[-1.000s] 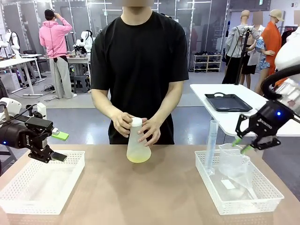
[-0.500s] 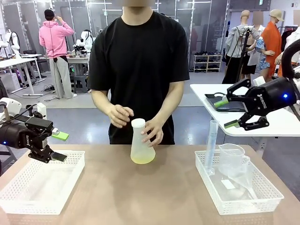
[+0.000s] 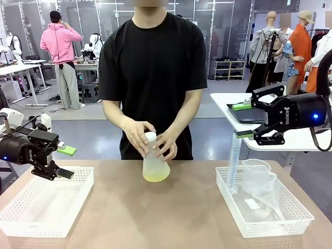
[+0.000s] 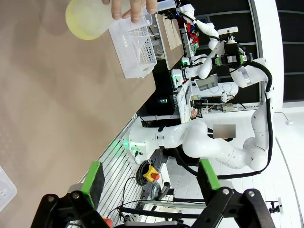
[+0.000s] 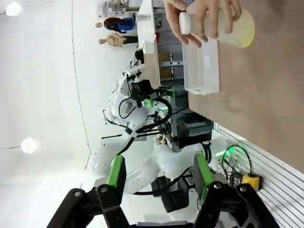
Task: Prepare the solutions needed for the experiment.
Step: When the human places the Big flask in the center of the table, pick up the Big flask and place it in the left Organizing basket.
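A frosted conical flask point(image 3: 154, 167) with a white cap stands at the table's far middle, and both of the person's hands hold its neck. The solutions show as a little pale yellow-green liquid point(image 3: 155, 176) in its base. In the left wrist view the flask point(image 4: 90, 19) is at the top; in the right wrist view the flask point(image 5: 237, 28) is at the upper right. My left gripper point(image 3: 66, 162) hovers open over the left basket's far corner, and in its own view my left gripper point(image 4: 151, 175) is empty. My right gripper point(image 3: 242, 120) is open and empty, turned sideways, high above the right basket. In the right wrist view my right gripper point(image 5: 159, 172) holds nothing.
An empty white basket point(image 3: 31, 218) sits at the front left. A second white basket point(image 3: 290, 218) at the front right holds a tall graduated cylinder point(image 3: 233, 161), a clear beaker point(image 3: 256, 174) and a funnel point(image 3: 268, 194). Behind it stands a white side table with a black tray point(image 3: 249, 118).
My right gripper rose from just above the right basket, turned sideways and opened wider. The person shifted the flask slightly and put both hands back on its neck. My left arm stayed still.
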You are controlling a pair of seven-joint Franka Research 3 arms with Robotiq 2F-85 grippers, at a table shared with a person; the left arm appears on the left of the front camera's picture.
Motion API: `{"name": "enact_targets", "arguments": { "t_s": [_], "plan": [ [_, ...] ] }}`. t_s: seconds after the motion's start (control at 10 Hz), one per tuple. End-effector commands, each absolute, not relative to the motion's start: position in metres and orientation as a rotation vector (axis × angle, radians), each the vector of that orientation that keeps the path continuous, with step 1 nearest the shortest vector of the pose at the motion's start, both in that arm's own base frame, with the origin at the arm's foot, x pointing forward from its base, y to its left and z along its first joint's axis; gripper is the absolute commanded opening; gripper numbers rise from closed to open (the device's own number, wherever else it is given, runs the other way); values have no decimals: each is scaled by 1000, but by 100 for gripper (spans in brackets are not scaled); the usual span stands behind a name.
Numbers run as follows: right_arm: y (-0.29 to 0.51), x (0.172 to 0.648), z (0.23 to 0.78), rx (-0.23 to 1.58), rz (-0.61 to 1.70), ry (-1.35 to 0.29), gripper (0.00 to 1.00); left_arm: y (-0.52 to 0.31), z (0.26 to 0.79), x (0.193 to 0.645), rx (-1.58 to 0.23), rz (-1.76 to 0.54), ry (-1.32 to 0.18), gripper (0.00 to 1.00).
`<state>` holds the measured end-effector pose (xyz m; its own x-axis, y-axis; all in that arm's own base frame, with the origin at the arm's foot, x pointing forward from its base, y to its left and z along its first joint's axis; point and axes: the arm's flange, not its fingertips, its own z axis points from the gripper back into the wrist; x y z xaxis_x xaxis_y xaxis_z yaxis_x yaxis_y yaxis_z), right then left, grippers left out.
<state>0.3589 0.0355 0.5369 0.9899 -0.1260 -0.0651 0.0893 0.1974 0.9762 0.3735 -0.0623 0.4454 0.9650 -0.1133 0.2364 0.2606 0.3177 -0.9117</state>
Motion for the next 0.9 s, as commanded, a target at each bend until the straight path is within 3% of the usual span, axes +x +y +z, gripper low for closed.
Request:
{"name": "enact_targets", "arguments": {
  "t_s": [0.0, 0.8],
  "plan": [
    [25, 361, 534, 1393, -139, -5, 72, -64, 447, 374, -1246, -250, -145, 100],
    [21, 358, 530, 1398, -159, 23, 72, -64, 447, 374, -1246, -250, -145, 100]
  ]
}}
